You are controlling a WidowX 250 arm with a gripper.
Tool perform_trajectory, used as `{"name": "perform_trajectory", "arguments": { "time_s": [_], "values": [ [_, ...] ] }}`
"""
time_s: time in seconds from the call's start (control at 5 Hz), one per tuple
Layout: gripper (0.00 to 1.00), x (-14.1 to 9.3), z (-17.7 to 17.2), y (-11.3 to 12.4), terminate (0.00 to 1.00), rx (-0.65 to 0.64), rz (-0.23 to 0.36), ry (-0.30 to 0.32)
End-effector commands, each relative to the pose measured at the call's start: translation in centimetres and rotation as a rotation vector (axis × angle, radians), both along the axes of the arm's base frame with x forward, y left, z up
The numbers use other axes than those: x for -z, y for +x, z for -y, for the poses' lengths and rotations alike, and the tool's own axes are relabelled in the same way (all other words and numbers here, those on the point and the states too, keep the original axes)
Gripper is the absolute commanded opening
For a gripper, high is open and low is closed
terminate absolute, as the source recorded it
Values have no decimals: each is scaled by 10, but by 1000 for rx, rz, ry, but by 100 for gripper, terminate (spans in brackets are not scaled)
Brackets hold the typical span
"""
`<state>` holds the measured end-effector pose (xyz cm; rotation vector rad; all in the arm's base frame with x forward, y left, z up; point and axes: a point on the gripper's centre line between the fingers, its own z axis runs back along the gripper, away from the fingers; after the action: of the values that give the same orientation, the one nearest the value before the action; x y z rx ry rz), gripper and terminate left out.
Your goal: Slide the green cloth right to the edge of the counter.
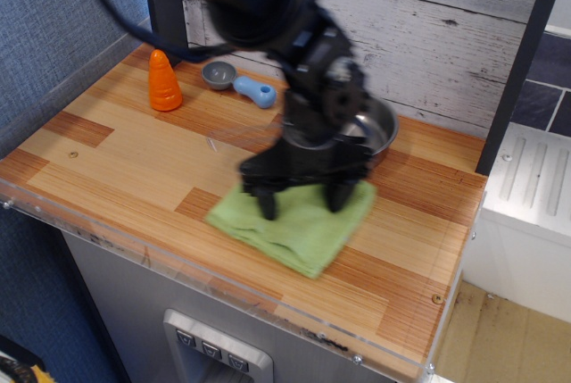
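Note:
The green cloth [299, 227] lies rumpled on the wooden counter [125, 155], right of its middle and near the front rim. My black gripper [303, 202] stands over it, open, with both fingertips [268, 209] pressed down on the cloth. The arm is blurred by motion. The cloth's right corner sits well short of the counter's right edge [464, 240].
A steel pan [379, 124] stands behind the gripper, mostly hidden by the arm. An orange cone [162, 81] and a blue-handled scoop [239, 81] sit at the back left. A clear plastic rim [134, 253] runs along the front edge.

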<state>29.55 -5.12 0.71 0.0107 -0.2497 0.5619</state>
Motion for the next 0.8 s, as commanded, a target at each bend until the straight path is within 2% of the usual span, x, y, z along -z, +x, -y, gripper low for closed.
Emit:
{"name": "perform_trajectory", "arguments": {
  "time_s": [0.0,0.6],
  "values": [
    [100,7,48,-12,0,103,-22,-29],
    [100,6,78,-10,0,184,-22,-40]
  ]
}}
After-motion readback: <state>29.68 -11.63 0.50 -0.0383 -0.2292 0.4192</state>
